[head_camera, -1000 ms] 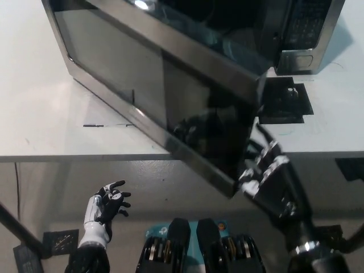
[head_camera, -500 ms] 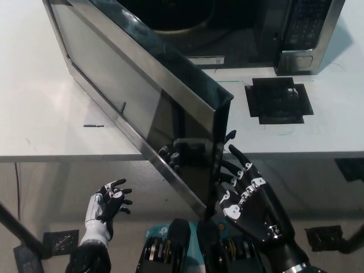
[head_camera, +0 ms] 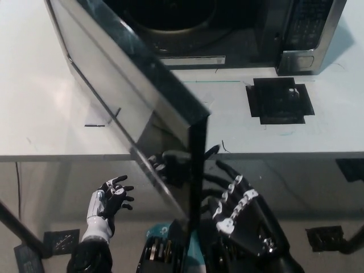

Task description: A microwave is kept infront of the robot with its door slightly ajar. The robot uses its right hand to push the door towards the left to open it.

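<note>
The microwave stands at the back of the white table, its dark cavity showing. Its glossy door is swung far out toward the left and reaches past the table's front edge. My black right hand is open with fingers spread, its fingertips against the door's free edge, just right of it. The door's surface mirrors that hand. At the lower left my white left hand rests open below the table edge, apart from the door.
A black square marker lies on the table in front of the microwave's control panel. More black markers lie on the floor at the lower left and lower right.
The door has swung further left, baring the cavity. My right hand has followed it leftward and lower, staying at the door's free edge. The left hand has barely moved.
</note>
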Controlling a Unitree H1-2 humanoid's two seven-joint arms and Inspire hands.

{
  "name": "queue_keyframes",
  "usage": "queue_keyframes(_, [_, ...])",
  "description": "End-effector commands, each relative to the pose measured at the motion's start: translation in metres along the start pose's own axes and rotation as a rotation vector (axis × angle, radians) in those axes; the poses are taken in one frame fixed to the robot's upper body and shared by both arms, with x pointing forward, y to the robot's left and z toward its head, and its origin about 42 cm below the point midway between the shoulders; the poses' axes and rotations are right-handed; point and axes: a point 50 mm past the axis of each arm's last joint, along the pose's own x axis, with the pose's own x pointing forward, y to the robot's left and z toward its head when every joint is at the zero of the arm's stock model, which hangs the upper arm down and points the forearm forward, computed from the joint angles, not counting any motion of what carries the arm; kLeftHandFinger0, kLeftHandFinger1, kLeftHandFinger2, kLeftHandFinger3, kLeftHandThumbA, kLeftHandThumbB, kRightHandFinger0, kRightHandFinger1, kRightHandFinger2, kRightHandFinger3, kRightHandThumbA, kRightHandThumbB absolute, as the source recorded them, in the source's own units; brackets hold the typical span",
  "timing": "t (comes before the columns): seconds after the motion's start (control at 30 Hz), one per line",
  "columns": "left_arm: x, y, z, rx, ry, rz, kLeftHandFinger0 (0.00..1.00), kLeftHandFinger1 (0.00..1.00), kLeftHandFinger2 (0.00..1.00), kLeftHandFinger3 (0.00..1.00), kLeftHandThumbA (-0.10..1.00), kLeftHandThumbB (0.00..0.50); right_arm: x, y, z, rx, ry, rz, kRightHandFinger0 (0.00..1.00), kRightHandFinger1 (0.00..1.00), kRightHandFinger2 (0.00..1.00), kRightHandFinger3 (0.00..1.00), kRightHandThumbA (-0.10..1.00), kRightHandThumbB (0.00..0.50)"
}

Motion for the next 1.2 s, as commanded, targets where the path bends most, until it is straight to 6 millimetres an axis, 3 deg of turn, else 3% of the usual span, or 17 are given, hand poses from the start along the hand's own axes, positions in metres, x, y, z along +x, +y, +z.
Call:
queue_keyframes(0.0, [0.009,-0.013,0.017,0.009,-0.069,-0.033,0.29,0.32,0.4,0.54,0.06,0.035,-0.015,0.012,0.004,0.01,0.007,0.066,0.46,0.67,0.77,0.91,0.49,0.252])
queue_keyframes(0.23, [0.012,-0.019,0.018,0.004,-0.057,-0.038,0.29,0.33,0.41,0.57,0.04,0.034,-0.044,-0.001,0.011,-0.058,-0.008,0.078,0.51,0.68,0.76,0.91,0.47,0.2])
queue_keyframes(0.37, [0.012,-0.019,0.019,-0.006,-0.061,-0.042,0.26,0.31,0.4,0.57,0.04,0.027,-0.055,-0.012,0.017,-0.071,0.002,0.036,0.5,0.66,0.73,0.88,0.47,0.232])
queue_keyframes(0.43, [0.013,-0.019,0.018,-0.003,-0.059,-0.041,0.25,0.31,0.4,0.57,0.03,0.03,-0.065,-0.027,0.02,-0.089,0.002,-0.017,0.53,0.68,0.75,0.9,0.49,0.2])
queue_keyframes(0.53, [0.014,-0.02,0.02,-0.007,-0.061,-0.039,0.28,0.32,0.41,0.56,0.03,0.044,-0.072,-0.056,0.021,-0.107,-0.016,-0.129,0.55,0.7,0.77,0.91,0.43,0.196])
queue_keyframes(0.6, [0.015,-0.021,0.021,-0.005,-0.064,-0.036,0.28,0.32,0.4,0.55,0.05,0.058,-0.074,-0.082,0.02,-0.137,-0.037,-0.229,0.59,0.7,0.76,0.93,0.4,0.146])
queue_keyframes(0.67, [0.015,-0.021,0.02,-0.004,-0.067,-0.038,0.29,0.32,0.4,0.55,0.06,0.054,-0.075,-0.095,0.019,-0.142,-0.042,-0.297,0.58,0.68,0.76,0.91,0.38,0.142])
queue_keyframes(0.73, [0.015,-0.021,0.02,-0.011,-0.073,-0.04,0.28,0.31,0.38,0.54,0.04,0.04,-0.074,-0.128,0.013,-0.145,-0.058,-0.441,0.55,0.67,0.75,0.88,0.36,0.133])
queue_keyframes(0.8, [0.015,-0.021,0.02,-0.007,-0.073,-0.04,0.28,0.32,0.39,0.56,0.04,0.032,-0.072,-0.143,0.007,-0.146,-0.069,-0.51,0.53,0.64,0.73,0.86,0.36,0.155])
queue_keyframes(0.87, [0.015,-0.02,0.02,-0.011,-0.074,-0.035,0.29,0.32,0.4,0.57,0.04,0.036,-0.064,-0.163,-0.003,-0.134,-0.091,-0.619,0.49,0.61,0.7,0.84,0.35,0.185])
queue_keyframes(0.97, [0.015,-0.021,0.021,-0.028,-0.074,-0.022,0.29,0.32,0.41,0.58,0.03,0.036,-0.048,-0.19,-0.02,-0.128,-0.106,-0.782,0.46,0.57,0.67,0.85,0.34,0.179])
queue_keyframes(1.07, [0.016,-0.021,0.021,-0.029,-0.075,-0.022,0.28,0.32,0.4,0.57,0.03,0.041,-0.044,-0.195,-0.027,-0.109,-0.106,-0.813,0.43,0.55,0.67,0.86,0.36,0.175])
queue_keyframes(1.13, [0.017,-0.02,0.022,-0.025,-0.082,-0.027,0.28,0.31,0.4,0.57,0.04,0.034,-0.039,-0.199,-0.033,-0.092,-0.104,-0.839,0.41,0.55,0.66,0.86,0.37,0.199])
queue_keyframes(1.17, [0.019,-0.02,0.025,-0.027,-0.087,-0.024,0.28,0.31,0.4,0.56,0.05,0.04,-0.033,-0.202,-0.037,-0.1,-0.1,-0.852,0.42,0.57,0.65,0.82,0.37,0.214])
